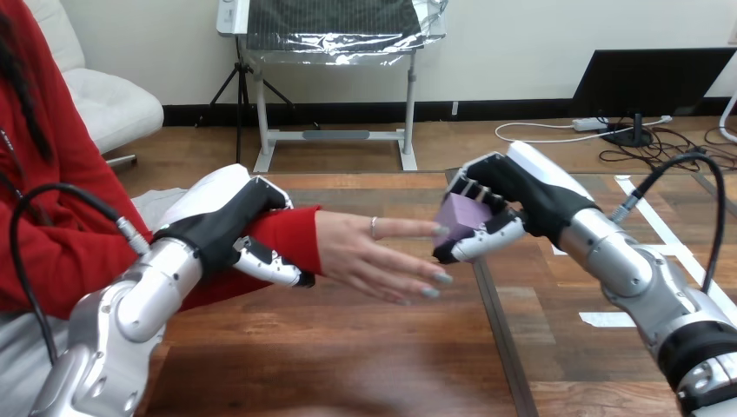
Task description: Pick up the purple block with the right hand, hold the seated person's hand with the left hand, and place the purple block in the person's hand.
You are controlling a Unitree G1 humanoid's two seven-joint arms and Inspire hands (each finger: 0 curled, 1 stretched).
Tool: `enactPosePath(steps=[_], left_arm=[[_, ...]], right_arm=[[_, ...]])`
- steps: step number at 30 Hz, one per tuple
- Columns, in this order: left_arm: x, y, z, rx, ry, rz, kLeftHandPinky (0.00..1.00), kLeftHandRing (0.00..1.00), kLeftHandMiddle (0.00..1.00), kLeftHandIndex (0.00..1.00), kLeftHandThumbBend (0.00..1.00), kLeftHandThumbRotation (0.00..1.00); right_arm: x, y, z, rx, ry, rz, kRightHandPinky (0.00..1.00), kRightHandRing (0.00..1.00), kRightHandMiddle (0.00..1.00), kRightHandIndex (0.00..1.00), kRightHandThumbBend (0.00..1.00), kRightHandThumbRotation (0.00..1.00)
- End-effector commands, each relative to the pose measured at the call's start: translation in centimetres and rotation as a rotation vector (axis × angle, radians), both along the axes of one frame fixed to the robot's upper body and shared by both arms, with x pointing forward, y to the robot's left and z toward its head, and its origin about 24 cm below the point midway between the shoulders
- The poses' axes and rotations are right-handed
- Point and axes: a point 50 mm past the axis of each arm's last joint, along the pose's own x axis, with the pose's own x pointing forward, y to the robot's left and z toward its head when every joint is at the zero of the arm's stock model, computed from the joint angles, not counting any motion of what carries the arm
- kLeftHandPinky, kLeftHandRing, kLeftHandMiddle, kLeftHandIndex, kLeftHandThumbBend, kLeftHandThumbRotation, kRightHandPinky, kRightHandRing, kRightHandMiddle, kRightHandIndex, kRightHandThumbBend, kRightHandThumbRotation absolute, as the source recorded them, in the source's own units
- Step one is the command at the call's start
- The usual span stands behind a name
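Over the table [348, 365], right hand [530, 195] pinches the block [456, 215] just beyond the person's fingertips [432, 229]. Left hand [222, 217] curls round their wrist [291, 234].

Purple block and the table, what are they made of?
The purple block looks like foam or matte plastic, I can't tell which: flat lilac faces, no shine, no grain. The table looks like wood: brown planks with streaky grain, and a soft sheen that suggests varnish.

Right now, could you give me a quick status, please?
Left hand curled round person's wrist. Right hand grips purple block, beside person's hand. Person's hand is between left and right hands.
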Motion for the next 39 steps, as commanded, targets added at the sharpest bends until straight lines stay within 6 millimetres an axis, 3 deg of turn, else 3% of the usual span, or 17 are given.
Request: enactPosePath(steps=[1, 39], left_arm=[[2.6, -4.8, 7.5, -0.082, -0.321, -0.158, 0.21, 0.27, 0.34, 0.36, 0.72, 0.0], [3.8, -6.9, 7.6, -0.136, -0.307, -0.184, 0.21, 0.27, 0.35, 0.36, 0.73, 0.0]], right_arm=[[1.2, 2.7, 4.6, 0.119, -0.187, 0.077, 0.37, 0.38, 0.44, 0.46, 0.76, 0.0], [0.2, 7.3, 6.0, 0.203, -0.24, 0.254, 0.33, 0.36, 0.42, 0.45, 0.76, 0.0]])
